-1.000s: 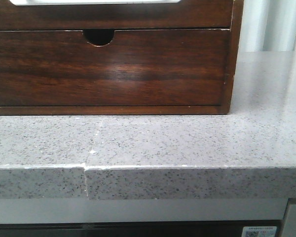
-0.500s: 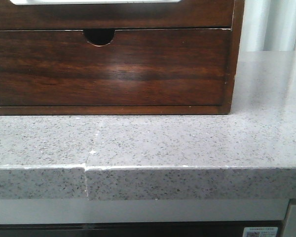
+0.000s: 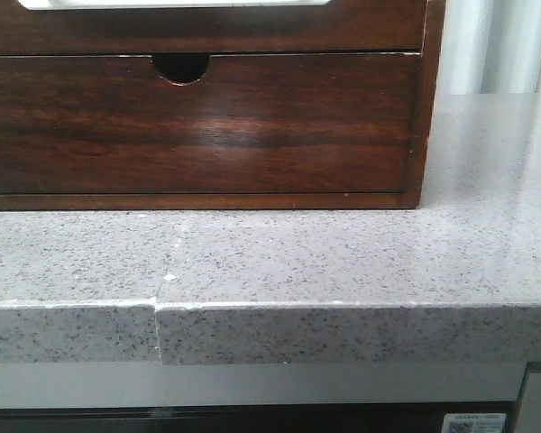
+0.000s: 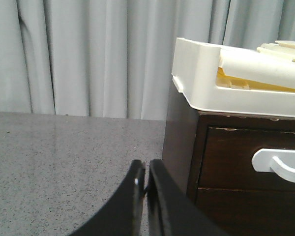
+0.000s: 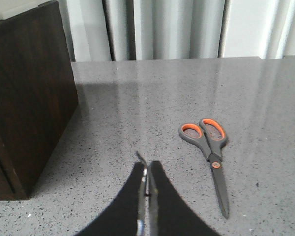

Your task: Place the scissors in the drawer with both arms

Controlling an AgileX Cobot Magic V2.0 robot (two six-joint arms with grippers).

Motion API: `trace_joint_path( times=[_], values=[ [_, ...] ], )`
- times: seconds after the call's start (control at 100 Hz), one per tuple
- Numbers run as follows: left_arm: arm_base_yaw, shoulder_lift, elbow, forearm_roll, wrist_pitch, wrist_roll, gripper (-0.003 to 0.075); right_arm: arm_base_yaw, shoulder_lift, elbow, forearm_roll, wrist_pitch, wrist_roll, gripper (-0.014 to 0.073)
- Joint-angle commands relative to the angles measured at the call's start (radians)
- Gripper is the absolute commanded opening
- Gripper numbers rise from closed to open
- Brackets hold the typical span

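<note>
Even, soft light fills all three views. In the front view a pale glare patch sits on the glossy lower drawer front (image 3: 230,131), and the picture is slightly soft. The tabletop (image 5: 265,93) shows streaked reflections of the bright curtain (image 5: 177,29). The cabinet (image 5: 29,93) casts a faint shadow beside it.
</note>
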Motion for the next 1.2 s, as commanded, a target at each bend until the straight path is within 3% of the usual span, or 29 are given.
trace_joint_path(
  times=[0.0, 0.83, 0.9, 0.97, 1.12, 1.19],
  values=[
    [0.003, 0.067, -0.083, -0.011, -0.019, 0.005, -0.002, -0.006, 0.078, -0.097, -0.016, -0.014, -0.009, -0.0069],
    [0.003, 0.092, -0.097, -0.011, -0.026, 0.005, -0.002, -0.006, 0.139, -0.142, -0.014, 0.008, -0.009, -0.0068],
    [0.003, 0.092, -0.095, 0.005, -0.028, 0.005, -0.0008, -0.006, 0.139, -0.142, -0.014, 0.008, -0.009, -0.0032],
    [0.003, 0.092, -0.092, 0.031, -0.026, 0.005, 0.0077, -0.006, 0.139, -0.142, -0.02, 0.008, -0.009, 0.0073],
    [0.003, 0.092, -0.091, 0.051, -0.026, 0.005, 0.0442, -0.006, 0.139, -0.142, -0.056, 0.008, -0.009, 0.0418],
    [0.003, 0.092, -0.091, 0.049, -0.026, 0.005, 0.0531, -0.006, 0.139, -0.142, -0.056, 0.008, -0.009, 0.05]
  ],
)
